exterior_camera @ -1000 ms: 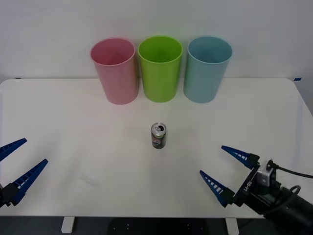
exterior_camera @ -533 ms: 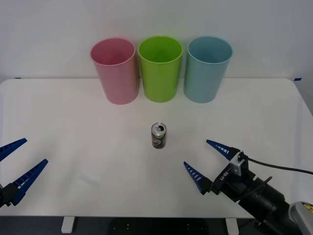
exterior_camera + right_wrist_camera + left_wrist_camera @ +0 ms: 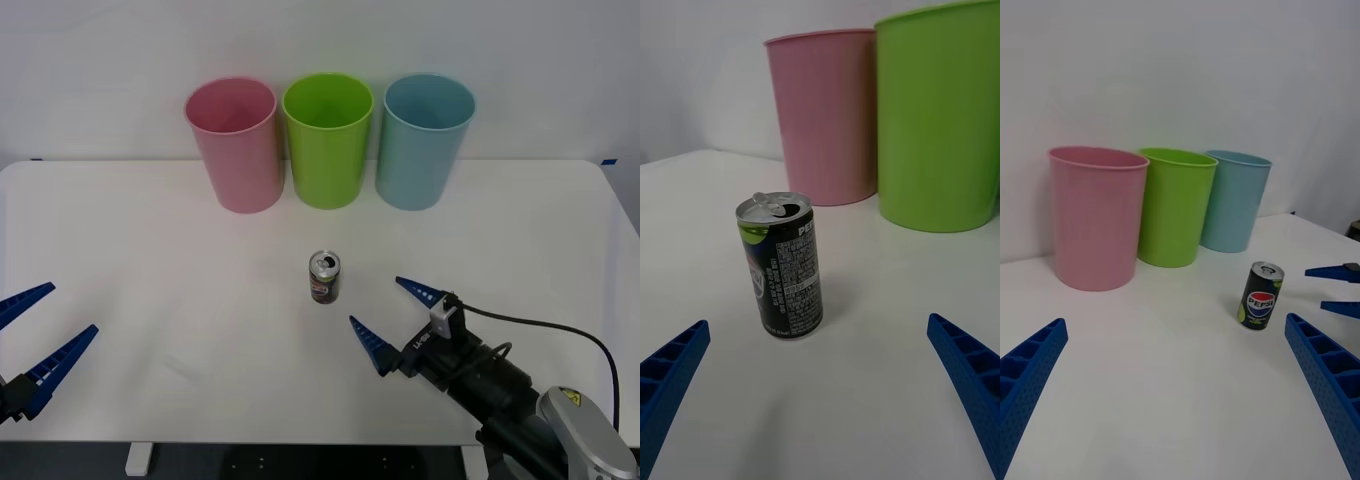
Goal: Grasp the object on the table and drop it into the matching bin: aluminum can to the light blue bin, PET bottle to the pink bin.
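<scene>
A small dark aluminum can (image 3: 324,277) with a silver opened top stands upright near the middle of the white table (image 3: 150,260); the same can (image 3: 781,265) appears in the right wrist view, and the can (image 3: 1261,296) in the left wrist view. My right gripper (image 3: 394,317) is open, low over the table just right of and nearer than the can, fingers pointing toward it. At the near left edge my left gripper (image 3: 38,332) is parked, open. The light blue bin (image 3: 425,140) stands at the back right, the pink bin (image 3: 236,143) at the back left.
A lime green bin (image 3: 327,138) stands between the pink and light blue bins in a row along the table's far side. Bare tabletop surrounds the can on all sides. A black cable (image 3: 545,330) trails behind the right arm.
My right gripper has moved left and forward across the table toward the can, staying open. The can, the bins and the left arm have not moved.
</scene>
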Available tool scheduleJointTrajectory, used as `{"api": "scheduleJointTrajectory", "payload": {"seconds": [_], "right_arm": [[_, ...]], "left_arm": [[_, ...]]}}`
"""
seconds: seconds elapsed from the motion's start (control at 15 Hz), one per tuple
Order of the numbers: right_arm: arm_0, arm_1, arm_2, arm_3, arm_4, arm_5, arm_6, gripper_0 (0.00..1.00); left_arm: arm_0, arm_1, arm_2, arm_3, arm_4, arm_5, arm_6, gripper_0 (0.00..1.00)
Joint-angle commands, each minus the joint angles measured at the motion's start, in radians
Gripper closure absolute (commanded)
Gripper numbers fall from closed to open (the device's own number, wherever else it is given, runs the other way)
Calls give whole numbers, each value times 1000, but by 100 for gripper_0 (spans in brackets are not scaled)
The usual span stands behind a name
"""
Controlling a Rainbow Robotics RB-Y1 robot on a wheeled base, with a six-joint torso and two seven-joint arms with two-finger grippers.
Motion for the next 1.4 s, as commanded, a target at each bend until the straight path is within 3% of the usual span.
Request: {"api": "scheduleJointTrajectory", "payload": {"seconds": [0.07,0.6,1.4], "right_arm": [[-44,26,10,51,0,34,16,0],[-179,95,25,209,5,102,59,0],[-234,161,118,207,34,296,76,0]], "left_arm": [[0,0,0,0,0,0,0,0],[0,0,0,0,0,0,0,0],[0,0,0,0,0,0,0,0]]}}
